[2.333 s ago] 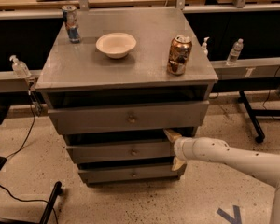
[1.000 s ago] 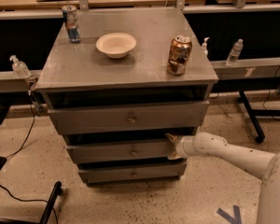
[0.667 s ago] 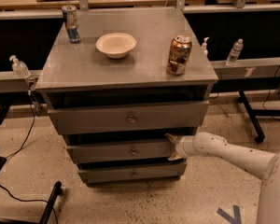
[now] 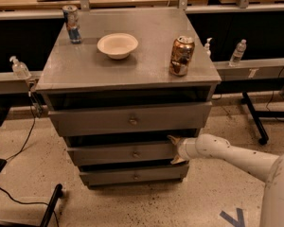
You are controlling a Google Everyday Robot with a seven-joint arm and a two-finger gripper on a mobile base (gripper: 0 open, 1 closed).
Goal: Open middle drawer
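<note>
The grey cabinet has three drawers with small round knobs. The middle drawer [image 4: 118, 153] sits between the taller top drawer [image 4: 128, 118] and the bottom drawer [image 4: 132, 176]; its knob [image 4: 135, 153] is in the middle of its front. It stands slightly out from the cabinet. My gripper [image 4: 174, 149] is at the right end of the middle drawer's front, on the white arm that comes in from the lower right. Its fingers are spread, one fingertip [image 4: 172, 138] at the front's top edge and one at its bottom edge. It is far right of the knob.
On the cabinet top [image 4: 151, 65] stand a white bowl [image 4: 117, 45], a bronze can [image 4: 181, 56] near the right edge and a blue can [image 4: 72, 24] at the back left. Bottles stand on ledges at both sides. A black chair base [image 4: 52, 205] is at the lower left.
The arm has swung further left in view since the oldest frame, with the gripper staying at the drawer's right end. In the last second nothing has visibly moved.
</note>
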